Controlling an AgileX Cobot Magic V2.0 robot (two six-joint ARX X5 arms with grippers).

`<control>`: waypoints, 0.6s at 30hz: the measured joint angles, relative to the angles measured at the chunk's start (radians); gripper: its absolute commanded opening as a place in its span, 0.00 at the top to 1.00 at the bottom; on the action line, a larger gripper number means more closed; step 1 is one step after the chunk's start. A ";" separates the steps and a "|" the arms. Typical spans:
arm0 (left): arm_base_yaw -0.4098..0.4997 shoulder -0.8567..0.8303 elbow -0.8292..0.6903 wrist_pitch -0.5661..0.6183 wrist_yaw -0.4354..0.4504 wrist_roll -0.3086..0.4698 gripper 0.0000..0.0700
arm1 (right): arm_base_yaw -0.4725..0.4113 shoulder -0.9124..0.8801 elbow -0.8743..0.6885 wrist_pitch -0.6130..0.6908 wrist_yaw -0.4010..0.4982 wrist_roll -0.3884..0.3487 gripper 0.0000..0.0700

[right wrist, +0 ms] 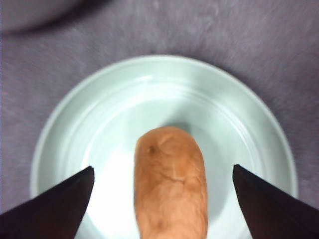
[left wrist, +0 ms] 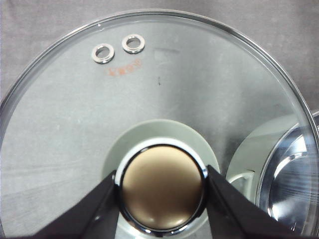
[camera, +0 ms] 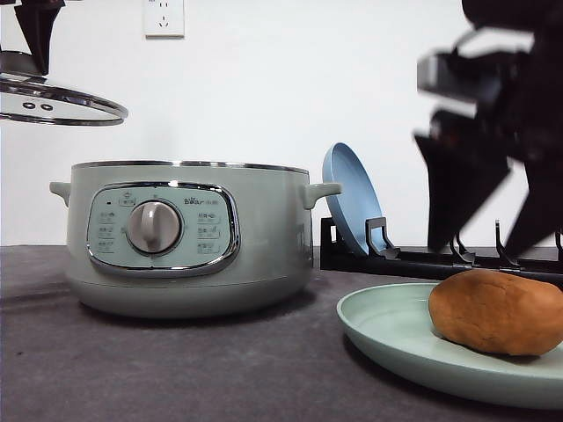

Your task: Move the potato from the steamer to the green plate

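Over dark cloth, we are hovering our wide-open, empty right gripper (right wrist: 162,206) astride the potato (right wrist: 171,181) lying lengthwise between its jaws on the green plate (right wrist: 99,119), while our left gripper (left wrist: 162,191) is clamping the lid knob (left wrist: 162,186).

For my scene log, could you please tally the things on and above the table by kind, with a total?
Plates: 2, the green plate flat on the table and a blue plate on edge in the rack
Potato: 1, on the green plate
Steamer: 1
Glass lid: 1, held up by the left pincer
Dish rack: 1
Total: 6
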 measured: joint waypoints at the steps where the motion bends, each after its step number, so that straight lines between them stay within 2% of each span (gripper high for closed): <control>1: 0.000 0.000 0.000 0.000 0.000 0.000 1.00 | 0.000 -0.011 0.028 -0.041 0.000 0.000 0.20; 12: 0.000 0.000 0.000 0.000 0.000 0.000 1.00 | 0.000 -0.198 0.291 -0.468 -0.019 -0.009 0.20; 18: 0.000 0.000 0.000 0.000 0.000 0.000 1.00 | 0.000 -0.370 0.351 -0.560 -0.033 -0.011 0.20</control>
